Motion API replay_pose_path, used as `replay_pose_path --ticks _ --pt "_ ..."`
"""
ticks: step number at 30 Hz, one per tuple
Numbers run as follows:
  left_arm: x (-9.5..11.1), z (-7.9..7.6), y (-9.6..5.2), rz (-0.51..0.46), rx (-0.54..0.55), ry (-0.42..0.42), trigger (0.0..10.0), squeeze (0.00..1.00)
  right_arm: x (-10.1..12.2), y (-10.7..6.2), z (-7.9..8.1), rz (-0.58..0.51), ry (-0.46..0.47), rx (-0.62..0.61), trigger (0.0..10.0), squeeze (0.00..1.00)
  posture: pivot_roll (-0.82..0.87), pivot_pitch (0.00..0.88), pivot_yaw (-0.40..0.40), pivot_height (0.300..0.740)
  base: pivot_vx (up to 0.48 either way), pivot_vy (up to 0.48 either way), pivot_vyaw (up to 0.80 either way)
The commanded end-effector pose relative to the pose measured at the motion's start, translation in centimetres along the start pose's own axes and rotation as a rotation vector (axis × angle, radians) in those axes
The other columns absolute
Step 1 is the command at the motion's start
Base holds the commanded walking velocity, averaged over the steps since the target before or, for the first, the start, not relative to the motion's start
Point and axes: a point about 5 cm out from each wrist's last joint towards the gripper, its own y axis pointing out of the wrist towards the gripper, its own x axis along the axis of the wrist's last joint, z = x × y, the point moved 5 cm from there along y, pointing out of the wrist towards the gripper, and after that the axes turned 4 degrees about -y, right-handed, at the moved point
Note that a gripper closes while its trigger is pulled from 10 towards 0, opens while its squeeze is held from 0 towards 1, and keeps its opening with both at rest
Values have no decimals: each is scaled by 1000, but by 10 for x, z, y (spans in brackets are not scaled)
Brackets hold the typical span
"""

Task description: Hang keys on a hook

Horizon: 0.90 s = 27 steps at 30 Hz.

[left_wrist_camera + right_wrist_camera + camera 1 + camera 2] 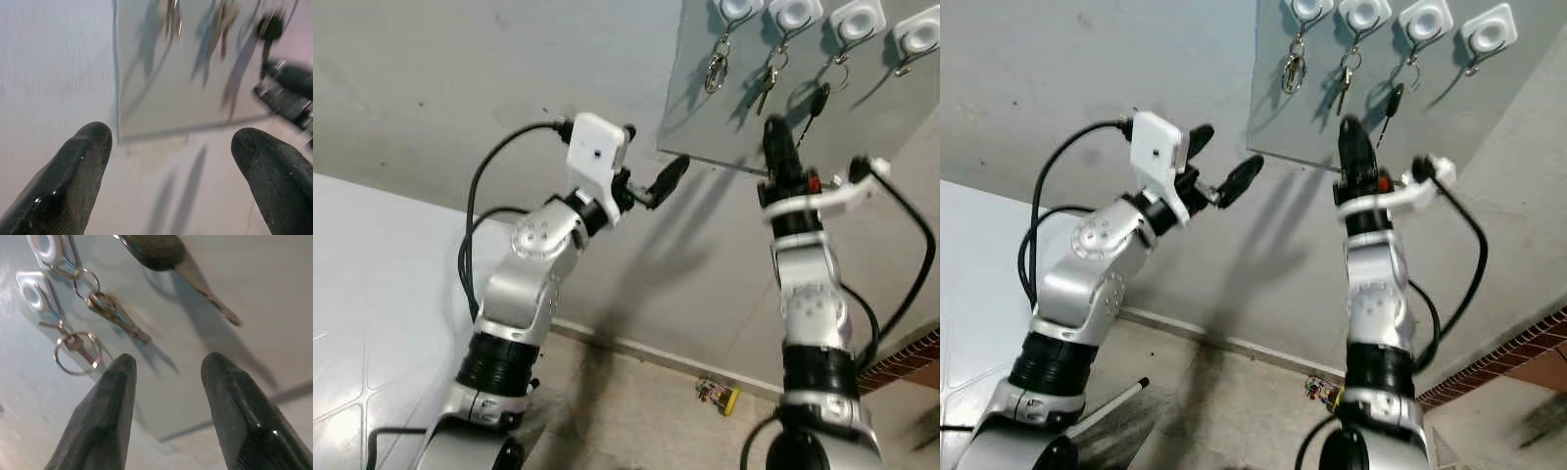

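Note:
A grey panel (724, 117) on the wall carries a row of white hooks (793, 12). A key ring (716, 70) hangs from the leftmost hook, a bunch of keys (767, 83) from the second, and a black-headed key (820, 98) from the third. The rightmost hook (915, 34) holds no keys. My right gripper (166, 367) is raised just below the black-headed key (154, 249), open and holding nothing. My left gripper (1222, 162) is open and holds nothing, level with the panel's lower left corner.
A small yellow object (720, 394) lies on the floor by the baseboard. A brick strip (901, 362) runs along the wall at lower right. A thin white stick (1111, 401) lies on the floor at left.

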Motion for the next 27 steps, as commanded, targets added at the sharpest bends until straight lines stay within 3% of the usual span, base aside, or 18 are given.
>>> replay_pose_path --ticks 1,4,5,11,12,16,18,19,20,21,22,27 --pt "-17 2 -2 37 24 -25 10000 0 4 -6 -1 -7 -22 -10 10000 1000 -5 77 -26 740 0 0 0" --pt "-35 7 -6 75 57 3 10000 0 0 -18 -11 13 -54 -42 10000 1000 -6 69 -26 740 0 0 0" --pt "-52 10 -9 114 84 -1 10000 0 -6 -28 -23 38 -100 -87 10000 1000 -14 58 -25 740 0 0 0" --pt "-86 12 -18 190 109 -11 10000 0 -21 -52 -48 109 -197 -176 10000 1000 -22 49 -22 740 0 0 0" --pt "-104 13 -23 242 125 -3 10000 0 -30 -66 -62 157 -255 -218 10000 1000 -35 37 -20 740 0 0 0" --pt "-125 11 -30 280 132 33 10000 0 -48 -89 -82 251 -332 -266 10000 1000 -43 33 -16 740 0 0 0" --pt "-146 12 -40 340 152 35 10000 0 -60 -107 -95 310 -356 -302 10000 949 -46 27 -12 740 0 0 0" --pt "-150 12 -42 353 157 32 10000 0 -63 -110 -97 322 -364 -307 10000 788 -46 27 -12 740 0 0 0" --pt "-159 13 -47 384 171 19 10000 0 -67 -117 -101 344 -369 -321 10000 0 -46 27 -12 740 0 0 0" --pt "-174 14 -58 444 189 5 10000 0 -76 -129 -109 388 -384 -347 10000 0 -50 22 -7 740 0 0 0" --pt "-174 14 -58 444 189 5 10000 0 -76 -129 -109 388 -384 -347 10000 0 -50 22 -7 740 0 0 0" --pt "-214 8 -90 600 194 -65 10000 0 -105 -177 -133 584 -483 -417 10000 0 -57 11 5 740 0 0 0"
